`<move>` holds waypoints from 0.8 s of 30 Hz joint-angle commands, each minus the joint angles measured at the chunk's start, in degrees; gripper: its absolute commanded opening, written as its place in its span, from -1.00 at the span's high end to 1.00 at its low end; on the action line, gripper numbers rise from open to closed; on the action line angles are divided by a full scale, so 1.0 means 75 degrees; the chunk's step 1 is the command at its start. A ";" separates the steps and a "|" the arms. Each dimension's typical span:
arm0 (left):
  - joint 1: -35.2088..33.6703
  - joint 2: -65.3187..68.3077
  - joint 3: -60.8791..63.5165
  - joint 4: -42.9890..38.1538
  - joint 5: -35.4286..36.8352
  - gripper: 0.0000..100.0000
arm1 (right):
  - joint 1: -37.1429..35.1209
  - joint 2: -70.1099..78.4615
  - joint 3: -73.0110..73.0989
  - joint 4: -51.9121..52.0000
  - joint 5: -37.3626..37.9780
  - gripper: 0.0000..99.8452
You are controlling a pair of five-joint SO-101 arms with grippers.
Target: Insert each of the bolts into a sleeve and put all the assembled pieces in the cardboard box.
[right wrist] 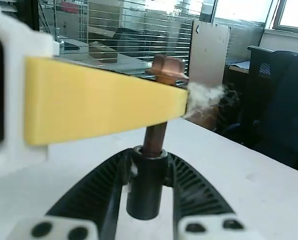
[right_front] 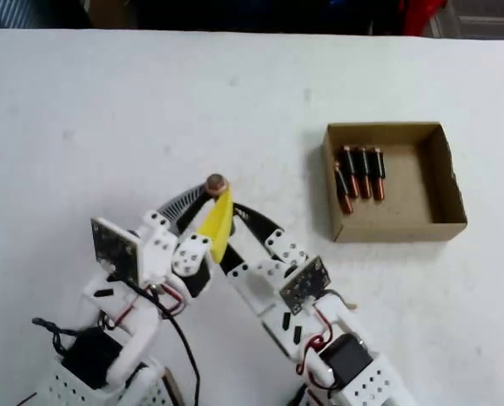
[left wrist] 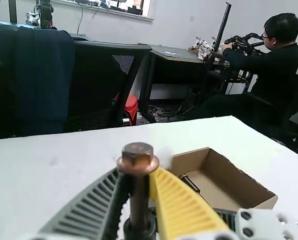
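Copper-coloured steel bolt [left wrist: 137,159] with a flanged hex head stands upright in the middle of the near part of the white table [right_front: 108,110], its long axis vertical. The left gripper [left wrist: 137,176] is clenched on the shank just under the head, one grey ribbed finger and one yellow finger pressing it from either side. Directly below, the right gripper [right wrist: 146,165] grasps a short black cylindrical sleeve [right wrist: 145,192] between its two black ribbed fingers, mouth upward. The shank's lower end sits in that mouth, while the head is well above the rim, so I judge the insertion begun but not finished.

What matters next is that bolt and sleeve share one vertical line: a straight push down should seat it, whereas any tilt could jam the shank against the rim.

An open brown cardboard box [right_front: 387,228] lies to the right and slightly farther off, well apart from both grippers, nearer the right arm. Four assembled pieces [right_front: 359,178] lie side by side in its left half.
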 commanded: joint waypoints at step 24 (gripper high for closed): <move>0.0018 -0.0018 -0.0047 0.1078 -0.0047 0.95 | 0.0193 -0.0100 0.0059 0.0182 -0.0059 0.93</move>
